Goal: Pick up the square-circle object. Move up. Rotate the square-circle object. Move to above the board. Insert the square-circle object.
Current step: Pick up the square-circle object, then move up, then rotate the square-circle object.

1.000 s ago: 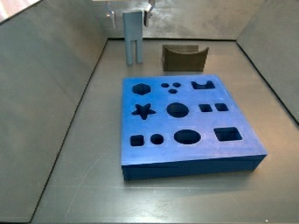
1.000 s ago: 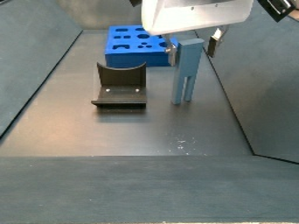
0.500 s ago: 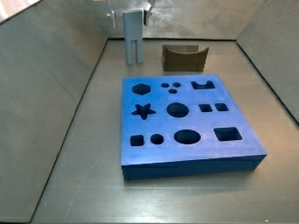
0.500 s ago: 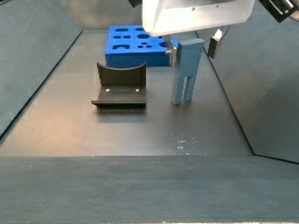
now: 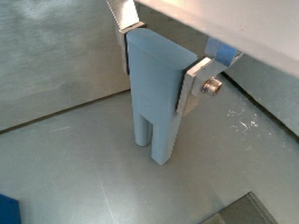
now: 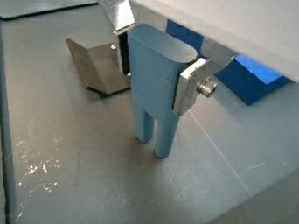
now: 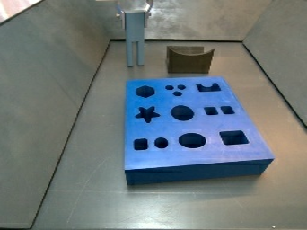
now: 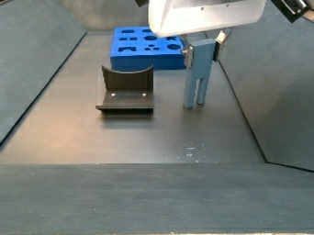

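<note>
The square-circle object (image 7: 135, 43) is a tall light grey-blue block standing upright, prongs down, at the far end of the floor beyond the board (image 7: 192, 154). It also shows in a side view (image 8: 197, 78) and in both wrist views (image 5: 158, 101) (image 6: 158, 101). My gripper (image 5: 160, 70) (image 6: 156, 68) is shut on the block's upper end, with silver fingers (image 5: 197, 83) pressed on its two narrow sides. The gripper (image 7: 135, 12) comes down from above, and in a side view (image 8: 204, 41) it is partly hidden under a white housing. The prong tips touch the floor.
The fixture (image 7: 188, 59) (image 8: 125, 90) (image 6: 93, 66) stands beside the block, beyond the board's far edge. The board (image 8: 132, 57) (image 6: 251, 80) has several dark cut-outs. Grey walls enclose the floor on the sides.
The block and gripper have not shifted upward in either side view. The board and fixture have not moved.
</note>
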